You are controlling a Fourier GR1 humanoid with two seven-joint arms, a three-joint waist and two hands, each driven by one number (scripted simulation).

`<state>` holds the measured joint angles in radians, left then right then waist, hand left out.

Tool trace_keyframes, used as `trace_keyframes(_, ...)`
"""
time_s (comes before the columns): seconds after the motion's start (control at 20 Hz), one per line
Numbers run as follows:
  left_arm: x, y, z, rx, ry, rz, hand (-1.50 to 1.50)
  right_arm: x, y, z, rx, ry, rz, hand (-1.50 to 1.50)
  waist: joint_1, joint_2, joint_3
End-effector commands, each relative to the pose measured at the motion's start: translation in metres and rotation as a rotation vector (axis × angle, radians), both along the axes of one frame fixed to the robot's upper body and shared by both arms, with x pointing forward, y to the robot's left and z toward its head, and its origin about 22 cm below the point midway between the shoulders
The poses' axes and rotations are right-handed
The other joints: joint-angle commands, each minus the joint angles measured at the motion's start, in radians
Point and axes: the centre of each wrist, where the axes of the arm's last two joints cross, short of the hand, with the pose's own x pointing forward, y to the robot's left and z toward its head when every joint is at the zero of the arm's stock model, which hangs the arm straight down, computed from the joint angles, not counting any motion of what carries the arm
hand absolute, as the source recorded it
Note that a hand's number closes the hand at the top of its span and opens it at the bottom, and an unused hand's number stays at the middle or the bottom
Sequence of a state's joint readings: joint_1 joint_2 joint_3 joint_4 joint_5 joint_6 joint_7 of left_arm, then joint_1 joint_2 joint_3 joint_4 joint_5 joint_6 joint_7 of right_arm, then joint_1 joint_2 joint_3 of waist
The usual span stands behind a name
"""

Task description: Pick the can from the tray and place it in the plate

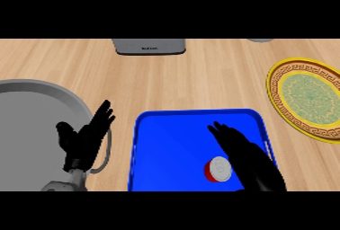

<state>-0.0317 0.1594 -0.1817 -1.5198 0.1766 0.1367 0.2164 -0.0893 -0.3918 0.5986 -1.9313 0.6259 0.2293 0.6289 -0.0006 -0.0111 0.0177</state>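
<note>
A small red can with a white top (218,169) stands upright in the blue tray (166,143), near the tray's front right. My right hand (249,157) hovers over the tray just right of the can, fingers straight and open, pointing away from me; it looks close to the can but not closed around it. The yellow plate with a green patterned centre (306,96) lies at the right edge of the counter, beyond the tray. My left hand (85,139) rests open, fingers up, left of the tray.
A large grey round basin (40,96) fills the left side, with a handle (106,155) behind my left hand. A grey appliance (149,46) sits at the back centre, and a small grey object (261,40) shows at the back right. Wooden counter lies between tray and plate.
</note>
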Motion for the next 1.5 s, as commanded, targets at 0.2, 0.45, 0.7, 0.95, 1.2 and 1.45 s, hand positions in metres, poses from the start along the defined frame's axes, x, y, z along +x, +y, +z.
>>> trace_keyframes(0.2,-0.027,0.015,-0.037,0.023,0.119,0.036,0.0,0.002,0.009,-0.037,-0.031,0.038,0.016,-1.5,0.006,0.013,-0.018)
trace_keyframes(0.45,-0.023,0.032,-0.026,0.035,0.094,0.028,0.0,0.003,0.023,-0.05,-0.132,0.022,0.129,1.5,0.012,0.012,-0.018)
trace_keyframes(0.7,-0.002,0.008,-0.028,0.018,0.119,0.049,0.0,0.017,0.017,-0.051,-0.149,-0.031,0.123,1.5,0.001,0.013,-0.018)
trace_keyframes(0.95,-0.019,0.01,-0.024,0.02,0.112,0.024,0.0,0.026,0.034,-0.045,-0.132,-0.045,-0.112,1.5,0.009,0.012,-0.018)
trace_keyframes(1.2,-0.026,0.028,-0.024,0.01,0.13,0.036,0.0,0.01,0.062,-0.045,-0.104,-0.147,-0.336,1.5,0.004,0.008,-0.018)
trace_keyframes(1.45,-0.029,0.015,-0.033,0.012,0.119,0.037,0.0,0.012,0.062,-0.004,0.073,-0.528,-0.376,1.5,-0.009,0.004,-0.018)
